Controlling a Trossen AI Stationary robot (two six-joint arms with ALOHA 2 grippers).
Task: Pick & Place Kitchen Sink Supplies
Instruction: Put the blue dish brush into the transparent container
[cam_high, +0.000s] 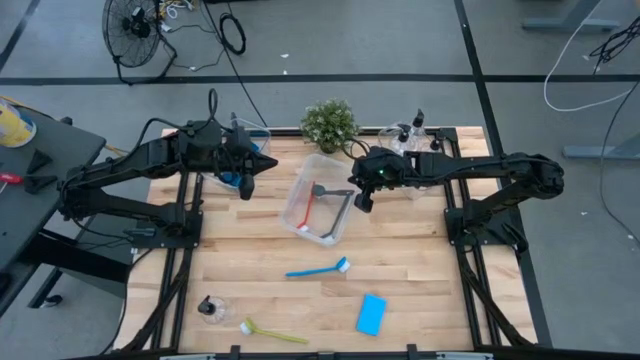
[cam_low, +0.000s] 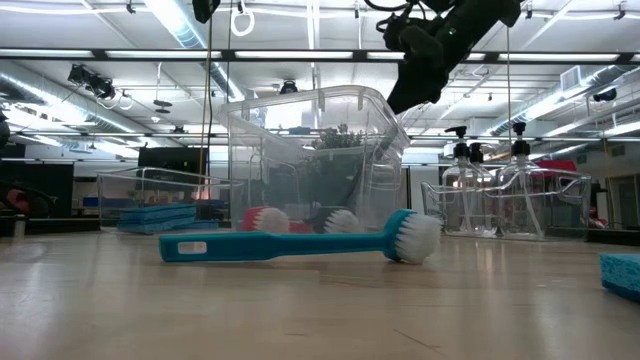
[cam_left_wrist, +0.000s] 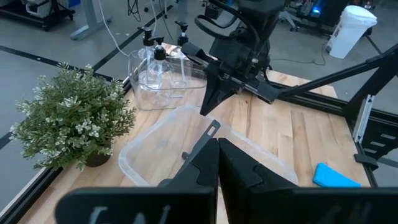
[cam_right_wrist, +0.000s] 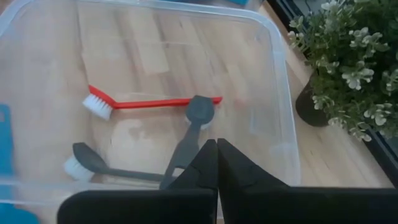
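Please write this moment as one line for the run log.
left end effector: shut, empty, over blue sponges' bin | right end effector: shut, empty, above middle bin | red brush, grey brushes inside

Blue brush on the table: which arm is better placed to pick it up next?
Probably the right. Its end effector hangs over the middle bin, nearer the blue brush; the left end effector sits farther back.

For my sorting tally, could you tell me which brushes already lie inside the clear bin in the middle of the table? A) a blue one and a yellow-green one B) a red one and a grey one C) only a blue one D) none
B: the right wrist view looks into the clear bin and shows the red brush and the grey brush on its floor.
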